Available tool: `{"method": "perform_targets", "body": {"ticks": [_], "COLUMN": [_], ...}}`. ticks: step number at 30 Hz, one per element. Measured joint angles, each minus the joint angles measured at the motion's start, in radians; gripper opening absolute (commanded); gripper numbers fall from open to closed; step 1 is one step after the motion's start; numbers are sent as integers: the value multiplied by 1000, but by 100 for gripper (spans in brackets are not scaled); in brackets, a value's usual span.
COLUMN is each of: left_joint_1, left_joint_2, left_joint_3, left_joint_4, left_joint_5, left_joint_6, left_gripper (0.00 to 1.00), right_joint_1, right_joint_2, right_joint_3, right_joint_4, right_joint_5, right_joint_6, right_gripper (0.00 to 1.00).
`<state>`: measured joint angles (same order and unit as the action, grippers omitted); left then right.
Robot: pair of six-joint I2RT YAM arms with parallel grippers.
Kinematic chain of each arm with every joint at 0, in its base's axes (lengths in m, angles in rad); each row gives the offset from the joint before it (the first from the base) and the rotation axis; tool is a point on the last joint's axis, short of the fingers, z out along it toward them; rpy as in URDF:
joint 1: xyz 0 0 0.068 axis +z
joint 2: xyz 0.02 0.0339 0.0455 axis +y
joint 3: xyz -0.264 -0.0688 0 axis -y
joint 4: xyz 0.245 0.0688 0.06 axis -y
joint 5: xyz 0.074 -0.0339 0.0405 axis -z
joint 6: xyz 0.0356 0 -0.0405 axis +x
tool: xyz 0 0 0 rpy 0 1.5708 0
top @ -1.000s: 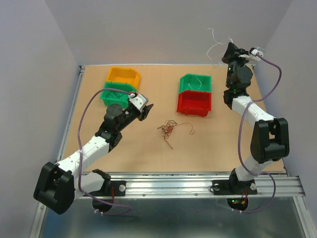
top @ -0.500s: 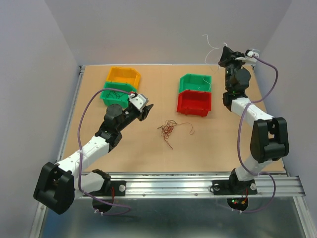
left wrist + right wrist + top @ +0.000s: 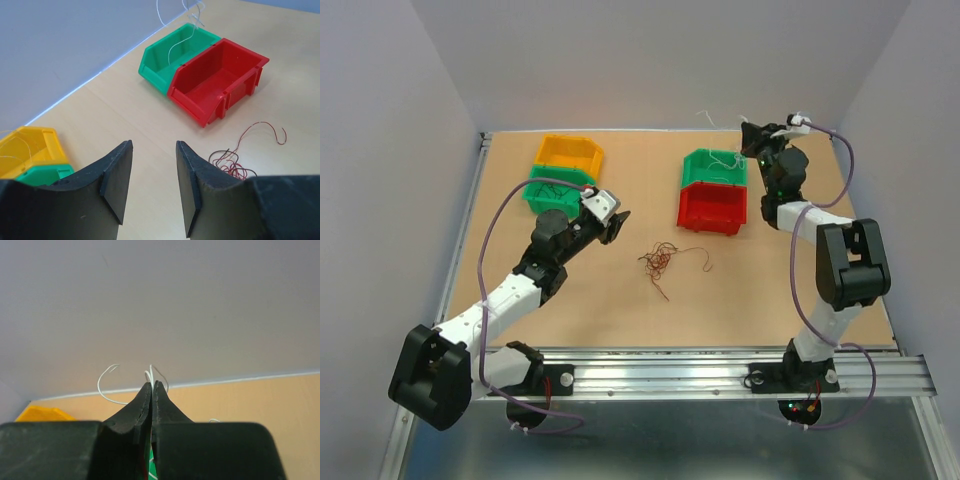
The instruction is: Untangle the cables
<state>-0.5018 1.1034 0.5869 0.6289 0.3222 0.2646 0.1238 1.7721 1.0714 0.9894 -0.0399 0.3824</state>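
While our right gripper (image 3: 152,386) pinches one thin white wire (image 3: 99,387) above the green plastic bin (image 3: 156,65), left gripper (image 3: 152,160) spread, we risk its curl springing out.

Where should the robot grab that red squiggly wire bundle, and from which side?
Probably the loose strand curling out of the red wire bundle toward the red bin. It lies flat on the table, apart from the knot, so coming straight down from above with the open left gripper looks best.

cables (image 3: 660,262) on table (image 3: 580,300), bins (image 3: 712,208) behind
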Motion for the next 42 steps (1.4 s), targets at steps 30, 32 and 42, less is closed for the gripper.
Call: {"method": "perform_targets", "body": {"ticks": [30, 32, 42], "left_joint_1": [0, 0, 0], "left_joint_2": [-20, -20, -20], "left_joint_3": [0, 0, 0], "left_joint_4": [0, 0, -1], "left_joint_5": [14, 14, 18], "left_joint_6": [4, 5, 5], "left_gripper": [52, 52, 52], "right_joint_1": [44, 44, 44], "right_joint_2": [236, 223, 186], "right_joint_3": [-77, -113, -167], "right_joint_4": [51, 49, 48], "right_joint_5": [-27, -1, 91], "right_joint_6": [22, 14, 2], "right_gripper": [1, 1, 3]}}
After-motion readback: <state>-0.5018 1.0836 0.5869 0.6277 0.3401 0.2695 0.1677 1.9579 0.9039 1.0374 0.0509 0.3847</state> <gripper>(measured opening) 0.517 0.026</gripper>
